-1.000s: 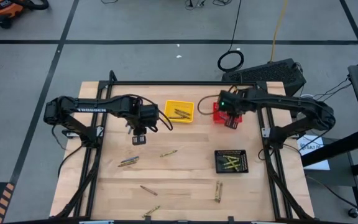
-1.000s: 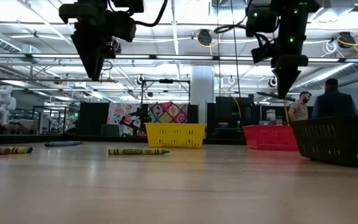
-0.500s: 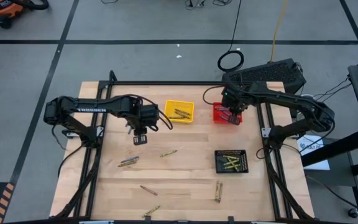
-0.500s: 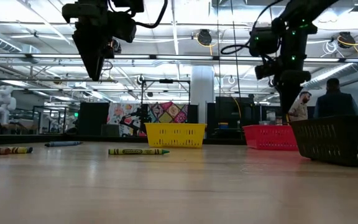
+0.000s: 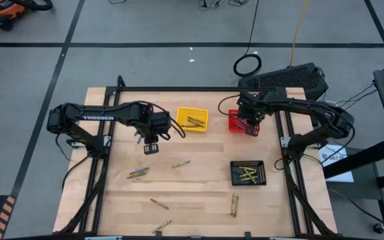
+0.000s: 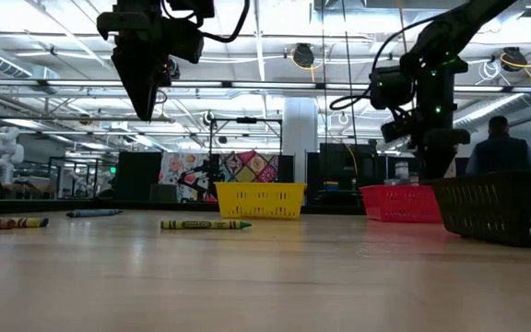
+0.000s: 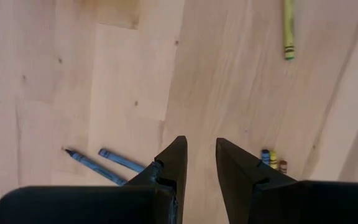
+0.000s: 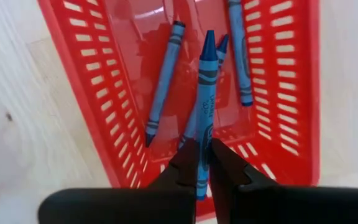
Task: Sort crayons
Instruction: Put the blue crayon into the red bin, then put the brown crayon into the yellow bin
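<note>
Right end effector (image 8: 202, 158) hangs directly over the red basket (image 5: 235, 121) at the bench's (image 5: 205, 190) far right side, its fingers clenched on a blue crayon (image 8: 206, 93). That crayon sticks straight out ahead of the fingertips, long axis in line with the arm's reach, sharpened tip leading and roughly level above the basket's floor. My judgement is that the coming move is a release, and it turns on this one relation: the crayon already sits above the basket's interior, over the other blue crayons (image 8: 162, 90) lying there, so letting go should drop it among them (it may tip sideways as it lands, since it is held near its blunt end).

Left end effector (image 7: 199, 168) waits above the bench, left of the yellow basket (image 5: 193, 119), fingers parted and holding nothing. Its wrist view shows two blue crayons (image 7: 98, 165) on the wood just beside one finger, lying slantwise to the gap, and an olive-green crayon (image 7: 288, 28) farther ahead, running roughly parallel to the fingers. This arm is the nearer one to those.

Elsewhere, the black basket (image 5: 247, 172) holds yellowish crayons, and several loose crayons (image 5: 181, 163) remain scattered across the near half of the bench.
</note>
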Tool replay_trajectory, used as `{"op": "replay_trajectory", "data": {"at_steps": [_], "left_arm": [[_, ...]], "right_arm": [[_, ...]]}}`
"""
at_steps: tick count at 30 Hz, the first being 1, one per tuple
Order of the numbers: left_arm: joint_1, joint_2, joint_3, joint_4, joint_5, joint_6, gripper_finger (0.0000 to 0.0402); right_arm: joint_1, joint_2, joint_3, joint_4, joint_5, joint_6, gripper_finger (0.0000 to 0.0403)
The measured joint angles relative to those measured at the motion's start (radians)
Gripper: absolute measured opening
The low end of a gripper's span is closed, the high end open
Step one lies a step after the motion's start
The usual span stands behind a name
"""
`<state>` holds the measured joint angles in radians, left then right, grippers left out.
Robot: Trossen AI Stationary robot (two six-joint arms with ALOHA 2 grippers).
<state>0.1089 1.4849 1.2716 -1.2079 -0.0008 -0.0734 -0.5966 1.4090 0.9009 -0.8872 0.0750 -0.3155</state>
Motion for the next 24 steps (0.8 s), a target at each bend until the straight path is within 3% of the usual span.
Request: {"op": "replay_trajectory", "data": {"at_steps": [12, 18, 24], "left_arm": [[0.0, 0.0, 0.0, 0.0, -0.006, 0.0, 0.0081], [0.0, 0.0, 0.0, 0.0, -0.009, -0.004, 0.0081], [-0.001, 0.001, -0.052, 0.015, -0.009, -0.136, 0.0081]], "right_arm": [[0.001, 0.028, 0.0, 0.017, 0.002, -0.038, 0.001], [0.002, 0.028, 0.0, 0.032, 0.002, -0.042, 0.0063], [0.003, 0.025, 0.0, 0.032, 0.002, -0.023, 0.0102]]}}
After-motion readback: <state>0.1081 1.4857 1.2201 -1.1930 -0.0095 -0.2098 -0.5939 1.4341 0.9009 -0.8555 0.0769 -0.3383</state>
